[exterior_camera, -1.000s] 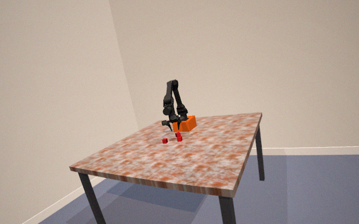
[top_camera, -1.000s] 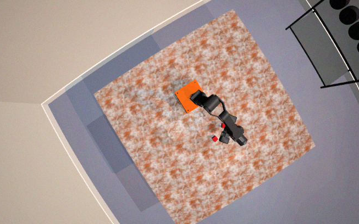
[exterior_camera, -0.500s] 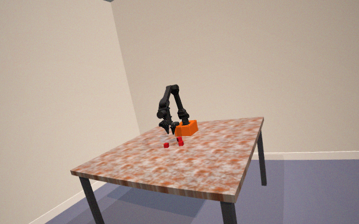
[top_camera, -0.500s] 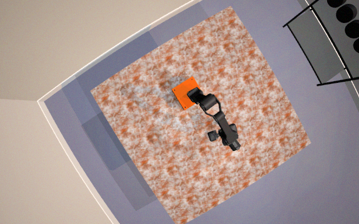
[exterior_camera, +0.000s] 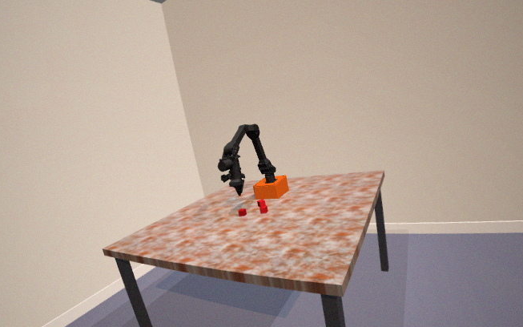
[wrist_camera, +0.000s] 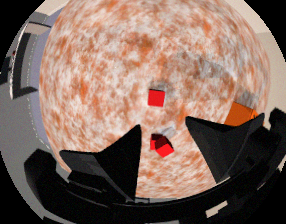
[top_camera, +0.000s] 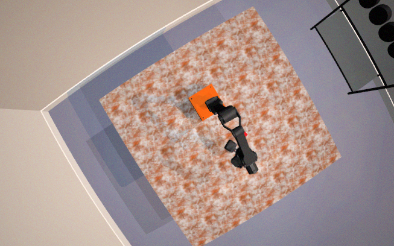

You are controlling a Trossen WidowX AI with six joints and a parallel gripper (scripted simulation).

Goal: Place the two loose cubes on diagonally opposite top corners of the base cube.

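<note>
A loose red cube (exterior_camera: pixel 242 212) (wrist_camera: pixel 156 98) sits alone on the table. The base cube (exterior_camera: pixel 263 210) stands apart from it, to its right in the exterior view. The other loose red cube (exterior_camera: pixel 261 203) (wrist_camera: pixel 165 149) appears to rest on top of the base cube, offset toward one corner and turned; its exact seating is too small to tell. In the top view only a bit of red shows beside the arm. My gripper (exterior_camera: pixel 239 195) (wrist_camera: pixel 163 124) is open and empty, above the table, left of the stacked pair in the exterior view. The lone cube is hidden in the top view.
The orange box (top_camera: pixel 197 104) (exterior_camera: pixel 266 191) (wrist_camera: pixel 239 114) carries the arm's base, behind the cubes in the exterior view. The mottled table (top_camera: pixel 268 76) (exterior_camera: pixel 223 248) lies under everything. A dark rack (top_camera: pixel 334 58) stands beyond the table's edge in the top view.
</note>
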